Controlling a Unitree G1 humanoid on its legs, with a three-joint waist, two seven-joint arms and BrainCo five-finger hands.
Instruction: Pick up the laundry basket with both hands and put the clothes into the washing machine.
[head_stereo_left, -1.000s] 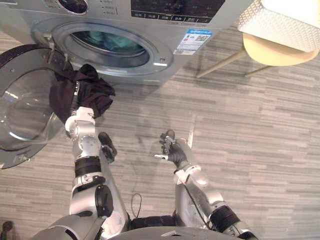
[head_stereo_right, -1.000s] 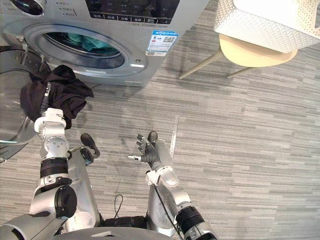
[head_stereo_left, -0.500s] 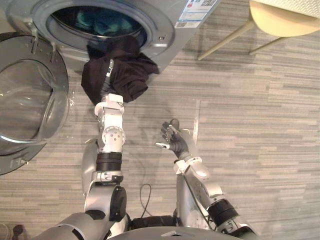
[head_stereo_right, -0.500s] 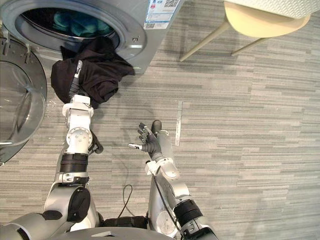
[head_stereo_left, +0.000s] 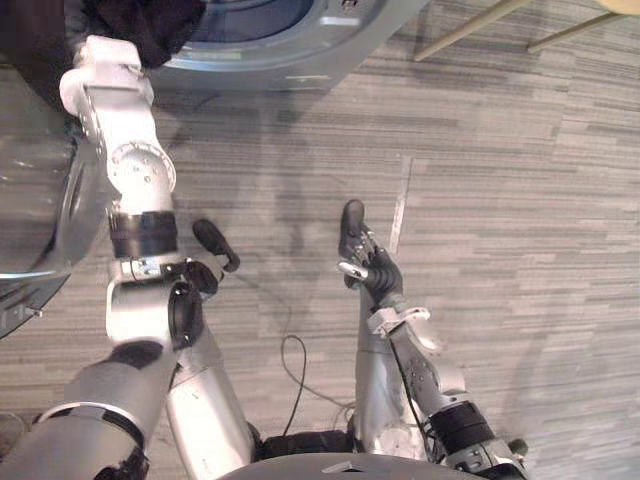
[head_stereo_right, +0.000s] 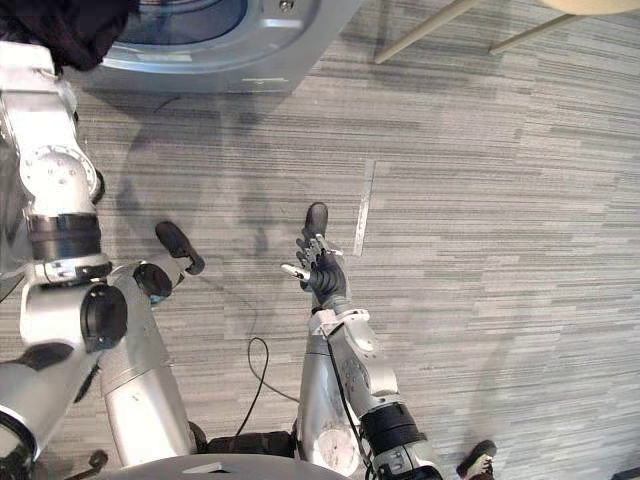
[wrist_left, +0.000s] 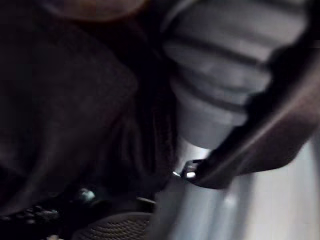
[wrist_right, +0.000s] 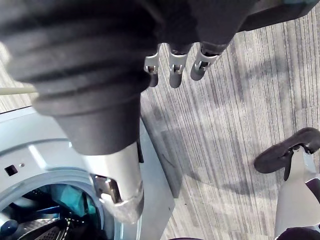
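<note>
Left eye view is showing the washing machine (head_stereo_left: 300, 50) at the top, with its round glass door (head_stereo_left: 35, 190) hanging open on the robot's left; the left arm is reaching up to the mouth of the machine. A black cloth (head_stereo_left: 145, 25) is lying bunched over the end of that arm, right at the edge of the opening; how far it is going inside is hard to tell. Up close in the left wrist view, the left hand (wrist_left: 220, 75) is sitting deep in this dark cloth, which is pressing in all around it; the hand is gripping the cloth.

Low in the middle, the right hand (head_stereo_left: 372, 272) is hanging over the grey striped floor (head_stereo_left: 520, 200), well apart from the machine and from the cloth; its fingers (wrist_right: 172, 67) are pointing out loosely, a little apart, and they are holding nothing.

From the right wrist view, some blue-green clothes (wrist_right: 75, 200) are lying inside the drum, behind the silver rim of the opening.
</note>
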